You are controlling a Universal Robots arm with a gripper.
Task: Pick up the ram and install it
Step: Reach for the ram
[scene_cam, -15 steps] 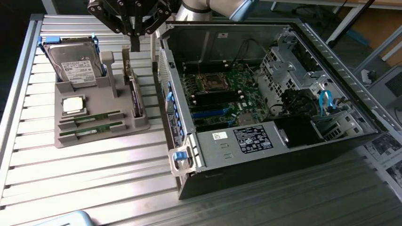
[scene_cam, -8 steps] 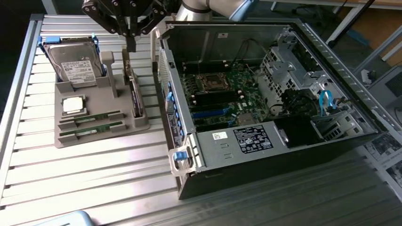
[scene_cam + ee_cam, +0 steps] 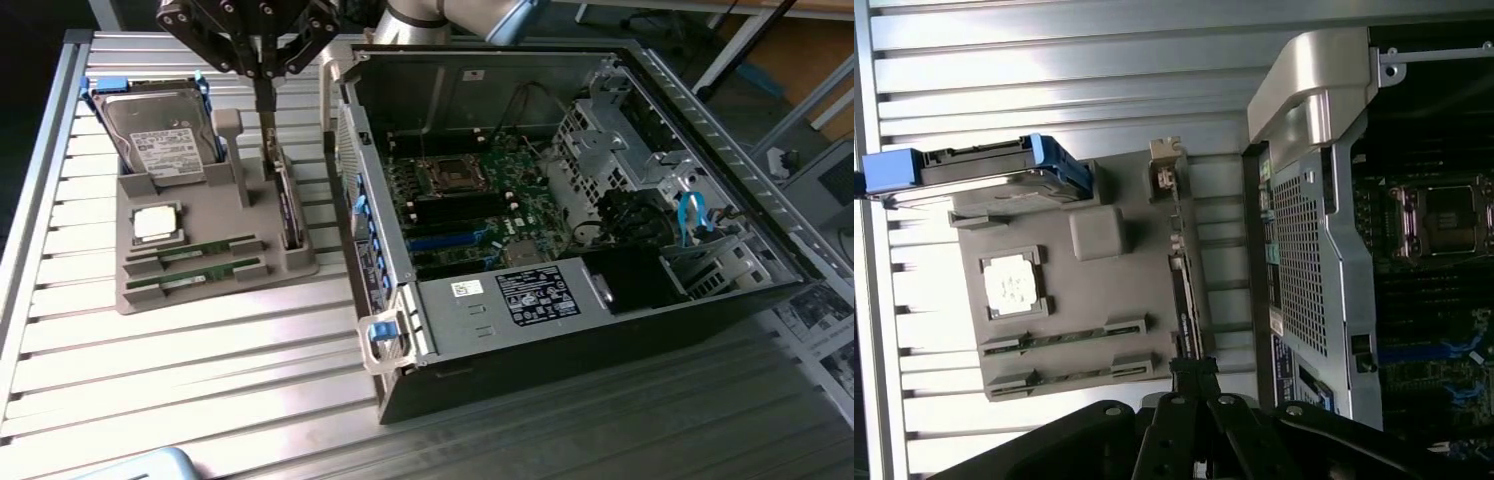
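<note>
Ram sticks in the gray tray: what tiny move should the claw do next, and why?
Probably swing the claw over the two ram sticks. It is shut, holds nothing, and hangs above the tall dark card at the other edge of the tray, while both sticks lie untouched in their slots.

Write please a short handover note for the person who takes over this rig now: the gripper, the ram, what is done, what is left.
Gripper: shut, holding nothing, hanging over the grey plastic parts tray, on its side toward the open black computer case.
Ram: both long, thin green ram sticks stand on edge in the tray's slots, one beside the other, near the square silver CPU chip.
Done: nothing yet.
Left: the pick-up and the install.
</note>
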